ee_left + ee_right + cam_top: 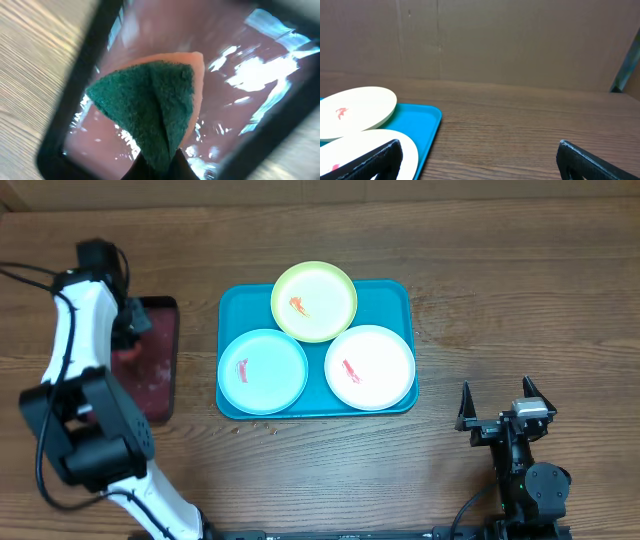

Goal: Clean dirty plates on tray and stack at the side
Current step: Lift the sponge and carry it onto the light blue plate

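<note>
The teal-blue tray (400, 298) lies mid-table with three dirty plates on it: yellow-green (325, 288) at the back, light blue (270, 380) front left, white (380, 355) front right, each with a red-orange smear. My left gripper (128, 328) is over the dark red tray (160, 370), shut on a green and orange sponge (150, 110). My right gripper (497, 408) is open and empty, right of the teal tray. The right wrist view shows the tray (427, 125), the yellow-green plate (355, 112) and the white plate (407, 150).
The dark red, black-rimmed tray (260, 80) sits left of the teal tray and looks wet and shiny. Small crumbs (265, 423) lie on the wood table in front of the teal tray. A brown wall rises behind the table.
</note>
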Tool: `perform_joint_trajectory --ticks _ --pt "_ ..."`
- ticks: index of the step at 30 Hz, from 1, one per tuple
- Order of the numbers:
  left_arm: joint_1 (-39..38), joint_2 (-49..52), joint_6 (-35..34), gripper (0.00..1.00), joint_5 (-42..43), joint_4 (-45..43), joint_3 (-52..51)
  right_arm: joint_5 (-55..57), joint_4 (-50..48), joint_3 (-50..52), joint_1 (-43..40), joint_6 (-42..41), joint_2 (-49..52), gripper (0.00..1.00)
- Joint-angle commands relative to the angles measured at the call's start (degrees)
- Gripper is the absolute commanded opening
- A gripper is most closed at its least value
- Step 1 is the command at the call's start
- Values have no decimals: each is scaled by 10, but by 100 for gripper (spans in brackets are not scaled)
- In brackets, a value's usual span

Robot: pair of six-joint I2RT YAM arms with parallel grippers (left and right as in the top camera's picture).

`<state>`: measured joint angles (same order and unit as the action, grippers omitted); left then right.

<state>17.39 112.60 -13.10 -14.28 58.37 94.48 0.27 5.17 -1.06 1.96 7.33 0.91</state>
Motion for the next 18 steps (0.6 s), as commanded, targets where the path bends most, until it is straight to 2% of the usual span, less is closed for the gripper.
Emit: perform_joint_trajectory --ticks 1,8,12,18 --pt "4 -70 2 4 61 -2 27 1 -3 6 -2 0 -1 100" --pt "7 -22 19 4 46 -80 -81 1 -3 6 -2 0 -1 100" --pt "8 -9 -31 4 4 -40 -70 1 -3 6 -2 0 -1 100" --pt "9 -80 -106 4 39 66 38 1 -3 6 -2 0 -1 100"
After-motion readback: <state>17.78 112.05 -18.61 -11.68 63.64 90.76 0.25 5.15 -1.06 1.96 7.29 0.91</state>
